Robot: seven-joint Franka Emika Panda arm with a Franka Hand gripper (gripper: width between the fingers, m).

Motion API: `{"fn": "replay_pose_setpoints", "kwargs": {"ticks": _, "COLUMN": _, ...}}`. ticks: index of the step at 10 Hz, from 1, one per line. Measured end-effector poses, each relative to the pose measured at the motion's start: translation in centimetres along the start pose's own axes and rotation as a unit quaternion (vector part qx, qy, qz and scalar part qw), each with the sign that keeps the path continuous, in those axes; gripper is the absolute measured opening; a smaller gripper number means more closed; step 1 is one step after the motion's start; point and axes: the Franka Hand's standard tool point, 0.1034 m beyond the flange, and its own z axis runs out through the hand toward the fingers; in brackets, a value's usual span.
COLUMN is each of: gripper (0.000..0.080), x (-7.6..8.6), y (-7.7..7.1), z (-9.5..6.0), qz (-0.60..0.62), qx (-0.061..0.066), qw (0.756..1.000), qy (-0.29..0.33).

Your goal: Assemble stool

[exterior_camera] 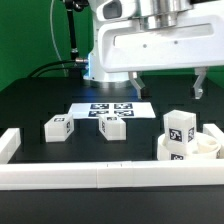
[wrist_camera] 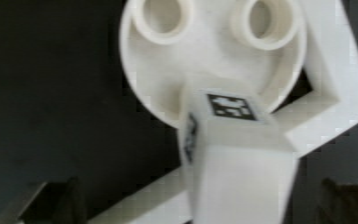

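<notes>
The round white stool seat (exterior_camera: 197,147) lies at the exterior view's right, against the border rails. One white tagged leg (exterior_camera: 180,129) stands upright on it. Two more tagged legs (exterior_camera: 57,128) (exterior_camera: 112,127) lie loose on the black table. My gripper (exterior_camera: 170,84) hangs open and empty above the seat and the standing leg. In the wrist view the seat (wrist_camera: 202,75) shows two holes, and the leg (wrist_camera: 238,150) rises from it between my spread fingers (wrist_camera: 51,203). My gripper (wrist_camera: 202,208) touches nothing.
The marker board (exterior_camera: 112,108) lies flat behind the loose legs. Long white border rails run along the front (exterior_camera: 100,176) and the left (exterior_camera: 10,146). A rail corner (wrist_camera: 336,105) shows beside the seat in the wrist view.
</notes>
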Motion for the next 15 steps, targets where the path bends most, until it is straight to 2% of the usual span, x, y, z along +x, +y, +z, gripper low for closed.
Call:
{"fn": "replay_pose_setpoints", "kwargs": {"ticks": 2, "gripper": 0.0649, "x": -0.3, "y": 1.5, "z": 0.3, "qz": -0.105, "qx": -0.008, "qw": 0.994, "qy": -0.002}}
{"fn": "replay_pose_setpoints", "kwargs": {"ticks": 7, "gripper": 0.0649, "x": -0.3, "y": 2.0, "z": 0.7, "qz": -0.266, "qx": -0.012, "qw": 0.964, "qy": 0.003}}
{"fn": "replay_pose_setpoints", "kwargs": {"ticks": 9, "gripper": 0.0649, "x": -1.3, "y": 6.5, "z": 1.9, "qz": -0.275, "qx": -0.026, "qw": 0.96, "qy": -0.045}}
{"fn": "replay_pose_setpoints", "kwargs": {"ticks": 10, "gripper": 0.0649, "x": -1.2, "y": 8.0, "z": 2.0, "qz": -0.275, "qx": -0.034, "qw": 0.96, "qy": -0.051}}
{"fn": "replay_pose_setpoints", "kwargs": {"ticks": 11, "gripper": 0.0649, "x": -2.2, "y": 9.2, "z": 2.7, "qz": -0.273, "qx": -0.039, "qw": 0.959, "qy": -0.068}}
{"fn": "replay_pose_setpoints", "kwargs": {"ticks": 12, "gripper": 0.0649, "x": -3.2, "y": 9.4, "z": 2.9, "qz": -0.271, "qx": -0.042, "qw": 0.955, "qy": -0.111}}
{"fn": "replay_pose_setpoints", "kwargs": {"ticks": 14, "gripper": 0.0649, "x": -3.1, "y": 8.8, "z": 3.0, "qz": -0.27, "qx": -0.045, "qw": 0.948, "qy": -0.161}}
{"fn": "replay_pose_setpoints", "kwargs": {"ticks": 15, "gripper": 0.0649, "x": -3.7, "y": 8.8, "z": 3.1, "qz": -0.268, "qx": -0.049, "qw": 0.941, "qy": -0.203}}
